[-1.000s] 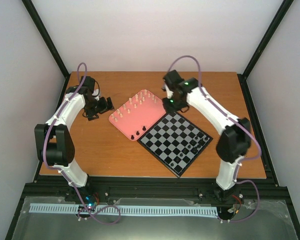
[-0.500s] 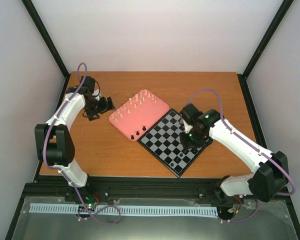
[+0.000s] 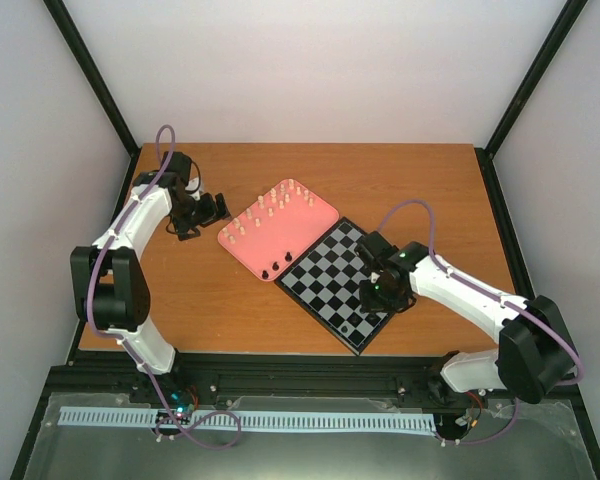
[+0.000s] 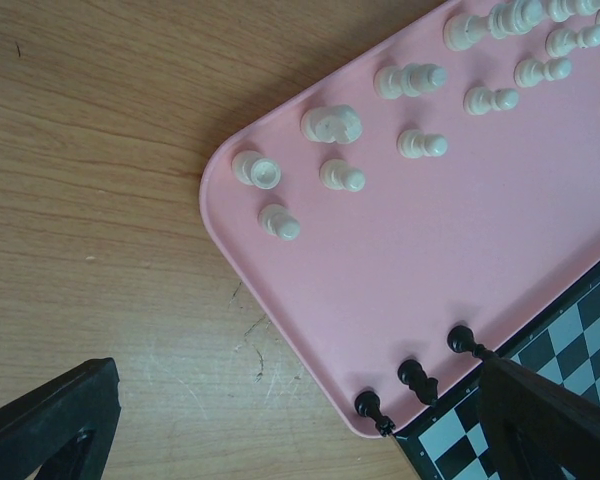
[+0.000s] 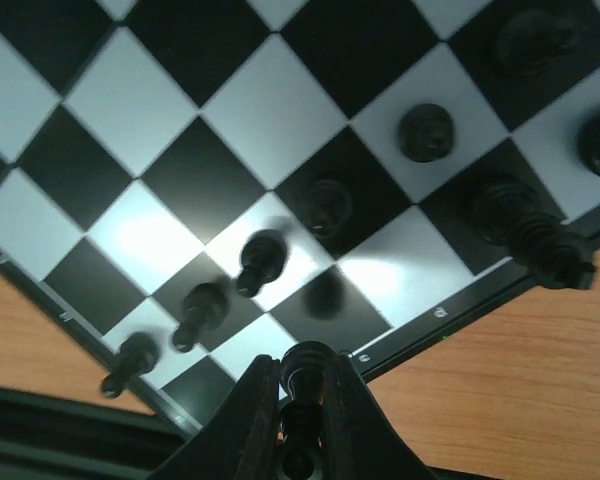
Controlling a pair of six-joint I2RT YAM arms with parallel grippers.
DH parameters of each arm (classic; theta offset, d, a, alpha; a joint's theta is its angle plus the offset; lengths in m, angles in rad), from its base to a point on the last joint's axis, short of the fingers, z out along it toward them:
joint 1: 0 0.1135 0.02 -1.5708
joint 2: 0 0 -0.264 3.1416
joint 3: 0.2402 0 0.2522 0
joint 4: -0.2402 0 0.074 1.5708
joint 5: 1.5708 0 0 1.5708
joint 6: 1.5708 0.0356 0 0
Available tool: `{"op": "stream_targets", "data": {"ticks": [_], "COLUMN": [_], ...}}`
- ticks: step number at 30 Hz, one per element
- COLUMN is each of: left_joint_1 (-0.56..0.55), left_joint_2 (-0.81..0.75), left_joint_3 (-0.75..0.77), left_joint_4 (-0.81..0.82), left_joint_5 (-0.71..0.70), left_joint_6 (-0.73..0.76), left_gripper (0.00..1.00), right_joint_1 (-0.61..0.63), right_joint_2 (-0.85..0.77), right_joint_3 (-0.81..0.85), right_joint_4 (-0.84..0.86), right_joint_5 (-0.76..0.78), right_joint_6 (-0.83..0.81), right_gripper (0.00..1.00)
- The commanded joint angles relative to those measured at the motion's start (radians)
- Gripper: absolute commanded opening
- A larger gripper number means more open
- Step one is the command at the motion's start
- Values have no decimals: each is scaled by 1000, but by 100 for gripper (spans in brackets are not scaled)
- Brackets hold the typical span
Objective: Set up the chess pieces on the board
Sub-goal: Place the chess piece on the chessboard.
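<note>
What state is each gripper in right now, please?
Left gripper: open, holding nothing.
Right gripper: closed on a black chess piece.

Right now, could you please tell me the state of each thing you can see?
Left gripper, open, empty.
Right gripper, shut on a black piece.
Pink tray, holding upright cream pieces and three black ones.
Board, partly set, black pieces along one edge.
</note>
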Motion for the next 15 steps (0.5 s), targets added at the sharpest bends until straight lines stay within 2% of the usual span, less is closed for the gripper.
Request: {"op": "stream_targets", "data": {"ticks": [1, 5, 15], "left_joint_1": [-6, -8, -8], "left_joint_2": [14, 19, 24], "left_joint_3": [38, 39, 42], "left_joint_4": [10, 12, 11], "left_joint_5": [6, 7, 3], "left_joint_6": [-12, -13, -10], "left_gripper": [100, 100, 100], "right_joint_1": [-35, -79, -103], "right_joint_2": [-29, -51, -11], "right_joint_3": [-49, -78, -66], "right_joint_4": [37, 59, 89], "right_joint_5": [69, 63, 77], "right_joint_6": [59, 50, 20], "right_gripper": [3, 3, 3]}}
